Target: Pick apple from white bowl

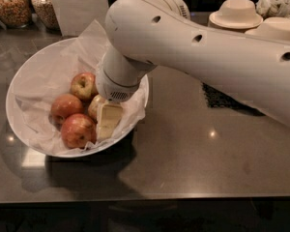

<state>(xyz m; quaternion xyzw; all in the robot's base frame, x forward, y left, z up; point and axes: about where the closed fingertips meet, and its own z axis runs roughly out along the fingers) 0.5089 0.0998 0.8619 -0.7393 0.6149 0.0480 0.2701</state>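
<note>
The white bowl, lined with crumpled white paper, stands on the left of the dark counter. Three redder apples lie in it: one at the back, one on the left and one at the front. The palest apple, yellow-green, lies to their right, mostly hidden. My gripper reaches down into the bowl from the right. It is right against the pale apple and next to the front red one. My white arm crosses the upper right and covers the bowl's right part.
Stacked beige paper bowls stand at the back right, with another beside them. Two glass jars stand at the back left. A black mat lies under the arm. The counter's front edge runs along the bottom.
</note>
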